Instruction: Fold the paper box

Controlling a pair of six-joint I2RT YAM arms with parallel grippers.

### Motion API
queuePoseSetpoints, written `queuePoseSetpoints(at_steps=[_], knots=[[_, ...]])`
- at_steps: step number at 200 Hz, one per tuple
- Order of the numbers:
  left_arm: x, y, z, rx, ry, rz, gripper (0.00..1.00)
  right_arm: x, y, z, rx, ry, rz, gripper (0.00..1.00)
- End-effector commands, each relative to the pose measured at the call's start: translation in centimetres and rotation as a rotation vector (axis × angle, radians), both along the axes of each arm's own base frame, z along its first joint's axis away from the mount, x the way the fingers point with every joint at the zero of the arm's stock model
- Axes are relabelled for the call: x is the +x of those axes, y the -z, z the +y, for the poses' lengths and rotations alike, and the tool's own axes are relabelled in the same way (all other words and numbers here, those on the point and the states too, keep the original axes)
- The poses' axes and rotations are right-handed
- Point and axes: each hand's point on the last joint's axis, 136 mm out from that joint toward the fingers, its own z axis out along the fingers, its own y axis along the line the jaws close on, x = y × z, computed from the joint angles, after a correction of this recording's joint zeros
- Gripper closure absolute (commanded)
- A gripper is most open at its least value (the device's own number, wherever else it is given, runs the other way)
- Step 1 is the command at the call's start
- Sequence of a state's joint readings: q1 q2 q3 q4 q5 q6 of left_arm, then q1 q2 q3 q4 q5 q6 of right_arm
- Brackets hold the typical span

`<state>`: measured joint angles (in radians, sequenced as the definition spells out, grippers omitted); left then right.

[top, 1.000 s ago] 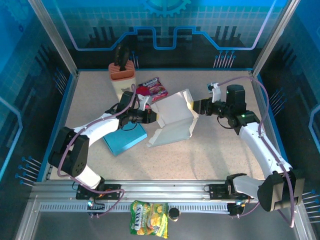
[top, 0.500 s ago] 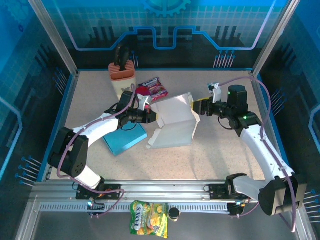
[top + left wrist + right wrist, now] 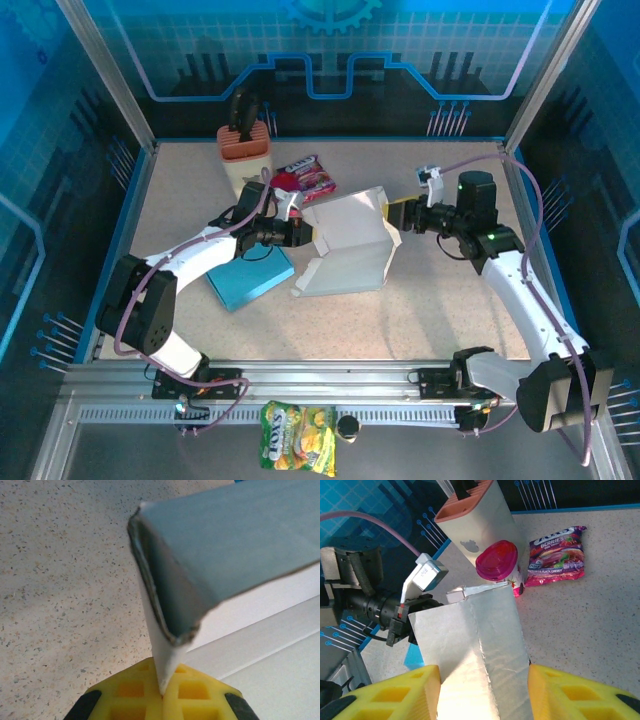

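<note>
overhead view of a speckled worktop (image 3: 430, 300) with a half-formed white paper box (image 3: 345, 250) at its centre, one panel lying flat and another raised and leaning. two robot arms meet the box from opposite sides. at the box's 9 o'clock, the left fingers (image 3: 298, 233) are closed tight on a thin flap; the left wrist view shows the yellow pads (image 3: 130, 692) pinching that flap's lower edge, apparently to anchor this side so the card cannot slide. at the box's 2 o'clock, the right fingers (image 3: 395, 213) stand about half apart, and in the right wrist view the raised, creased wall spans the gap between the yellow pads (image 3: 405, 695), seemingly yet to be gripped, probably to steer it along its crease. a blue pad (image 3: 250, 278) lies at the box's 8 o'clock, partly beneath the left arm. a berry snack packet (image 3: 305, 178) and a tall cream holder (image 3: 243, 145) sit near 11 o'clock, away from the fold.
</note>
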<state>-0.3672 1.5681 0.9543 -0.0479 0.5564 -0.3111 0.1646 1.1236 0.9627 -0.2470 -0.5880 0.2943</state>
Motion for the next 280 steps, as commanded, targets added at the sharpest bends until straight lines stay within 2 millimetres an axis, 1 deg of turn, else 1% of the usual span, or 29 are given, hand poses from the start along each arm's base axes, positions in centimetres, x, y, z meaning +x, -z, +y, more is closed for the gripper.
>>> queuePoseSetpoints(at_steps=[1, 26, 54, 76, 108, 148, 168, 198, 223, 240, 260, 280], knots=[[0.4, -2.6, -0.3, -0.042, 0.027, -0.056, 1.0, -0.2, 0.4, -0.1, -0.054, 0.025, -0.024, 0.5], [0.4, -3.0, -0.3, -0.044, 0.029, -0.067, 1.0, 0.4, 1.5, -0.5, -0.149, 0.082, -0.027, 0.5], [0.2, -3.4, -0.3, -0.045, 0.032, -0.074, 1.0, 1.0, 2.3, -0.4, -0.24, 0.117, -0.037, 0.5], [0.1, -3.4, -0.3, -0.043, 0.032, -0.075, 1.0, 1.5, 3.4, -0.2, -0.333, 0.151, -0.038, 0.53], [0.0, -3.5, -0.3, -0.034, 0.036, -0.076, 1.0, 2.4, 4.4, -0.1, -0.43, 0.206, -0.058, 0.65], [-0.1, -3.2, -0.3, -0.02, 0.033, -0.075, 1.0, 3.5, 5.0, -0.6, -0.504, 0.301, -0.074, 0.86], [-0.1, -3.0, -0.5, -0.009, 0.027, -0.075, 1.0, 3.6, 5.3, -0.8, -0.523, 0.344, -0.061, 0.92], [-0.1, -2.8, -0.7, -0.006, 0.017, -0.075, 1.0, 3.3, 5.9, 0.2, -0.49, 0.319, -0.035, 0.9], [0.1, -2.8, -0.5, -0.001, 0.001, -0.082, 1.0, 3.3, 5.8, 0.3, -0.494, 0.314, -0.039, 0.9], [0.1, -3.0, -0.4, 0.002, -0.007, -0.091, 1.0, 3.3, 6.0, 0.1, -0.52, 0.318, -0.039, 0.84], [0.1, -2.9, -0.3, 0.015, -0.014, -0.094, 1.0, 3.4, 6.9, 0.1, -0.547, 0.317, -0.029, 0.75], [0.1, -2.8, -0.4, 0.026, -0.016, -0.093, 1.0, 3.7, 7.9, -0.1, -0.575, 0.324, -0.011, 0.74]])
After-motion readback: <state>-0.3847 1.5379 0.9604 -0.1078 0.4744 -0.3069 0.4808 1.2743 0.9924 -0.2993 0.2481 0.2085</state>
